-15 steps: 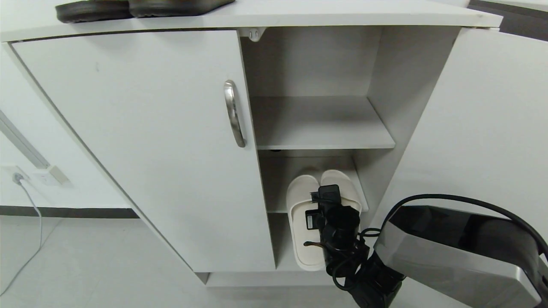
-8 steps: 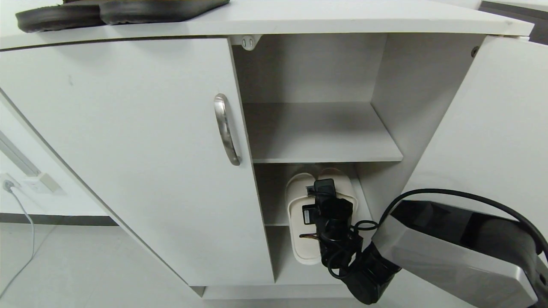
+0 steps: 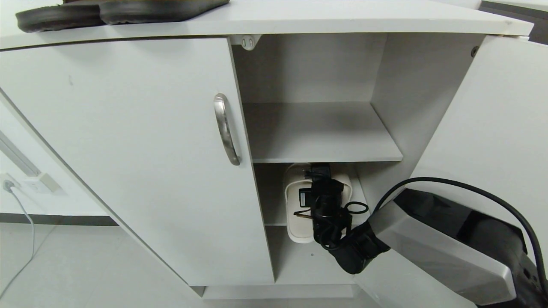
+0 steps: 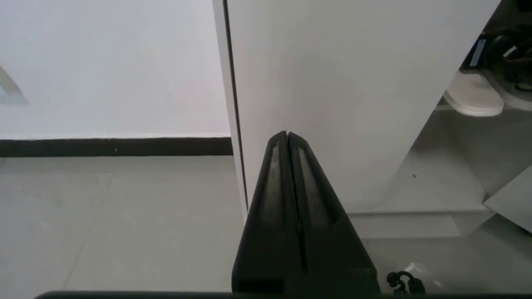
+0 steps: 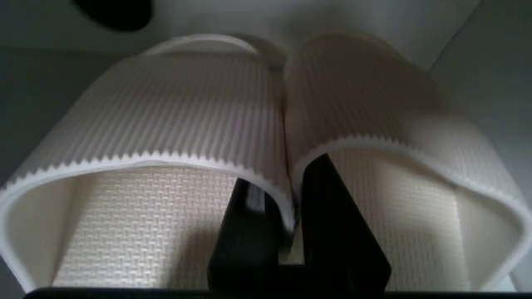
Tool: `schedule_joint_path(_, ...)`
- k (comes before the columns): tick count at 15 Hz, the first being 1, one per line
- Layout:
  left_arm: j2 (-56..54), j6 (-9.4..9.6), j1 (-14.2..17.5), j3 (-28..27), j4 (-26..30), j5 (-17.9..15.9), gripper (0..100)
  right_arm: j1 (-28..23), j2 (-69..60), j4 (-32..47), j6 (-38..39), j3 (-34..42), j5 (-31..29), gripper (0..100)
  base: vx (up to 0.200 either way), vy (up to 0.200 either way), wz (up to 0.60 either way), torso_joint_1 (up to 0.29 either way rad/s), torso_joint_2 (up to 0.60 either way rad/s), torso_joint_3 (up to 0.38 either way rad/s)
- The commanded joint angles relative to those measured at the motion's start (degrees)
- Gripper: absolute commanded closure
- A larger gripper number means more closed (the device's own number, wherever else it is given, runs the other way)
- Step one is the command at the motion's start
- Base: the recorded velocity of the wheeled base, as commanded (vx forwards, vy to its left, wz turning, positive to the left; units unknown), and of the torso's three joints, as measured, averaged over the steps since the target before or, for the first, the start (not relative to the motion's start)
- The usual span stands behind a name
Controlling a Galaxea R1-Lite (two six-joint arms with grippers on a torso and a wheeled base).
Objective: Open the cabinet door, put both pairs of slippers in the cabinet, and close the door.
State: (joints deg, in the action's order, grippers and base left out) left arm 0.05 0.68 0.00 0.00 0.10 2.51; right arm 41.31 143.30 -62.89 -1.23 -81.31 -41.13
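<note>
A pair of white slippers (image 3: pixel 295 201) lies side by side on the cabinet's lower shelf (image 3: pixel 273 201), heels sticking out over its front edge. My right gripper (image 3: pixel 316 174) is shut on their touching inner edges, seen close up in the right wrist view, where its fingers (image 5: pixel 332 216) pinch the white slippers (image 5: pixel 166 124). A pair of black slippers (image 3: pixel 107 10) rests on the cabinet top at the far left. My left gripper (image 4: pixel 287 139) is shut and empty, low in front of the closed left door (image 4: pixel 349 83).
The right door (image 3: pixel 492 128) stands open; the left door (image 3: pixel 128 149) with its metal handle (image 3: pixel 226 128) is closed. The upper shelf (image 3: pixel 317 132) and the bottom compartment (image 3: pixel 299 261) are bare. A wall socket with a cable (image 3: pixel 8 186) is at the left.
My right arm has pushed the white slippers deeper onto the lower shelf. The head camera shifted a little between the first two frames.
</note>
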Motion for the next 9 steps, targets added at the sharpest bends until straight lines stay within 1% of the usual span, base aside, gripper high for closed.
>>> schedule_joint_path(1, 0.04, 0.02, 0.00, 0.00, -0.01, 0.04, 100, -0.97, 1.81, 1.02, -0.09, -2.80, 0.61, 100, 0.000, 0.000, 0.00, 0.000, 0.00, 0.000)
schedule_joint_path(2, 0.04, 0.02, 0.00, 0.00, -0.01, 0.04, 100, -1.41, 2.42, 1.81, -0.09, -4.21, 2.02, 100, 0.000, 0.000, 0.00, 0.000, 0.00, 0.000)
schedule_joint_path(9, 0.04, 0.02, 0.00, 0.00, -0.01, -0.05, 100, -3.87, 5.85, 6.29, 0.00, -11.59, 2.20, 100, 0.000, 0.000, 0.00, 0.000, 0.00, 0.000)
